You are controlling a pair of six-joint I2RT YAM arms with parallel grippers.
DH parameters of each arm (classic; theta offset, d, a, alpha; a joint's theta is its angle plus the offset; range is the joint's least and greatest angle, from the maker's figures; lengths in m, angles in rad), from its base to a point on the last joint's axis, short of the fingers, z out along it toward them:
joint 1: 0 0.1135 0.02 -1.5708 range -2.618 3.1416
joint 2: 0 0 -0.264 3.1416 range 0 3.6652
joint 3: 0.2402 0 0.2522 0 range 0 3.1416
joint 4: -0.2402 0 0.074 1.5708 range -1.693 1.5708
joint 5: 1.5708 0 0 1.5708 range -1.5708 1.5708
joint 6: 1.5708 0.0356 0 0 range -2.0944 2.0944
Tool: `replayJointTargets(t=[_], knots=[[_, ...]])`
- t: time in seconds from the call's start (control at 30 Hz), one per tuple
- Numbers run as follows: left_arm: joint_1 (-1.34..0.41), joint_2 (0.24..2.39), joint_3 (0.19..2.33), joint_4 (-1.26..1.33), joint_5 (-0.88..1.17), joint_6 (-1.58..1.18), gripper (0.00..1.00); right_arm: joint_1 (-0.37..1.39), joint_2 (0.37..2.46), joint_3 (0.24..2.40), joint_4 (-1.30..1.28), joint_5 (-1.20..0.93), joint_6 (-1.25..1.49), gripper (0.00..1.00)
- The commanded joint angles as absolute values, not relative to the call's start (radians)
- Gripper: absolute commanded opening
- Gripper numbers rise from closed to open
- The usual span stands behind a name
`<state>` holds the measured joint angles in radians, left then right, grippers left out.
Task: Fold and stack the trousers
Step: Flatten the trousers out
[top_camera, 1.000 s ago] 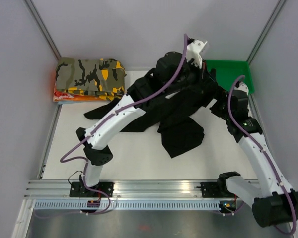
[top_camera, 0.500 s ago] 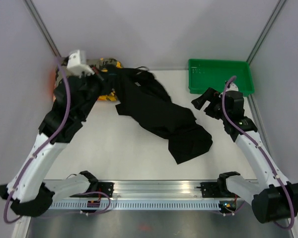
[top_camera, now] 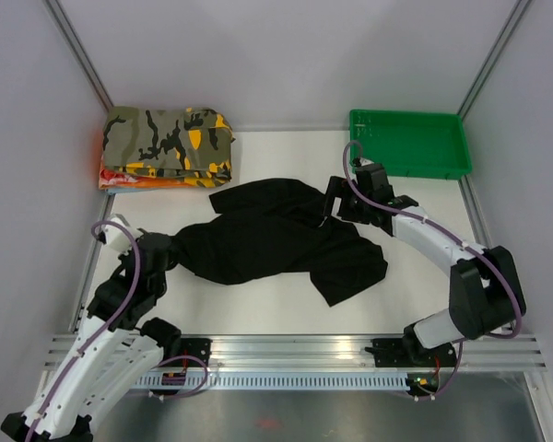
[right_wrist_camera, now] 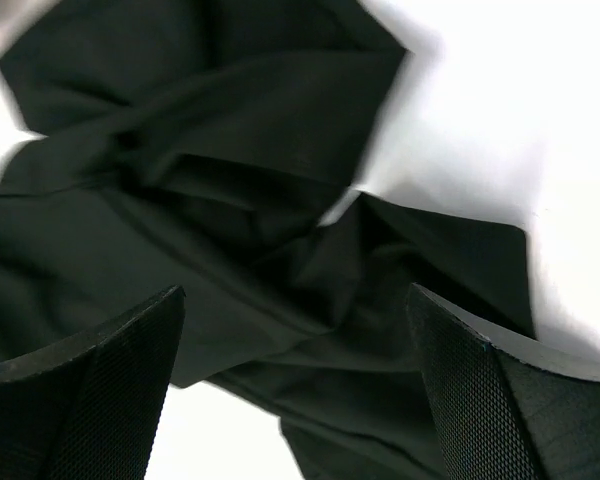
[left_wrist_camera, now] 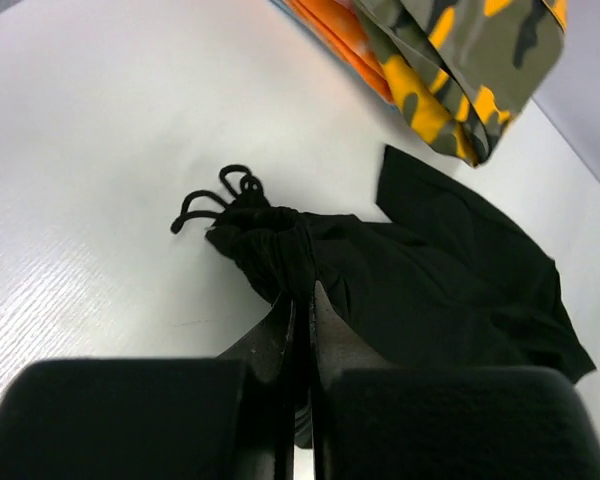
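The black trousers [top_camera: 276,241] lie crumpled across the middle of the white table. Their left end is bunched up, with a looped drawstring [left_wrist_camera: 218,197] sticking out of it. My left gripper [top_camera: 162,251] sits at the near left, shut on that bunched end [left_wrist_camera: 302,292]; the rest of the cloth [left_wrist_camera: 440,290] trails away beyond it. My right gripper [top_camera: 334,204] hovers over the right part of the trousers, wide open. In the right wrist view the gripper [right_wrist_camera: 295,300] has creased black cloth [right_wrist_camera: 240,190] below it and nothing between its fingers.
A folded camouflage garment [top_camera: 170,138] lies on orange cloth [top_camera: 120,180] in the far left corner, close to the trousers' upper edge. A green tray [top_camera: 405,115] stands at the far right. Grey walls close in the table on three sides.
My left arm has swung from the far right to the near left, dragging the trousers' end with it. My right arm has moved in from the right over the cloth.
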<state>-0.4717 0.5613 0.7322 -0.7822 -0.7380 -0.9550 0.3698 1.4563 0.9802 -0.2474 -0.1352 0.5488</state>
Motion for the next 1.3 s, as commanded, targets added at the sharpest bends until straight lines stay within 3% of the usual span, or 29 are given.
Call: replayJointTargets(t=[0.0, 0.23, 0.3, 0.33, 0.43, 0.53, 0.57, 0.63, 0.97, 1.27], knots=[[-0.466, 0.528, 0.694, -0.831, -0.890, -1.115, 0.02, 0.370, 1.509, 0.980, -0.249, -0.012, 0.548, 0.98], [-0.425, 0.603, 0.621, -0.880, -0.878, -1.213, 0.02, 0.370, 1.595, 0.960, -0.176, -0.037, 0.526, 0.98], [-0.405, 0.635, 0.601, -0.882, -0.850, -1.242, 0.07, 0.370, 1.620, 0.998, -0.178, -0.038, 0.525, 0.98], [-0.379, 0.647, 0.591, -0.876, -0.803, -1.252, 0.14, 0.370, 1.649, 1.012, -0.182, -0.041, 0.525, 0.98], [-0.316, 0.649, 0.522, -0.766, -0.639, -1.236, 0.20, 0.370, 1.716, 1.087, -0.202, -0.057, 0.537, 0.98], [-0.275, 0.667, 0.479, -0.742, -0.537, -1.285, 0.54, 0.370, 1.764, 1.156, -0.218, -0.077, 0.540, 0.98], [-0.272, 0.673, 0.482, -0.750, -0.526, -1.295, 0.82, 0.370, 1.770, 1.167, -0.222, -0.075, 0.537, 0.98], [-0.270, 0.687, 0.535, -0.810, -0.509, -1.296, 0.98, 0.370, 1.781, 1.201, -0.241, -0.066, 0.526, 0.98], [-0.270, 0.670, 0.937, -0.905, -0.699, -1.002, 1.00, 0.353, 1.873, 1.379, -0.305, -0.034, 0.492, 0.98], [-0.246, 0.891, 0.895, -0.711, -0.519, -0.846, 1.00, 0.351, 1.931, 1.437, -0.305, -0.072, 0.502, 0.98]])
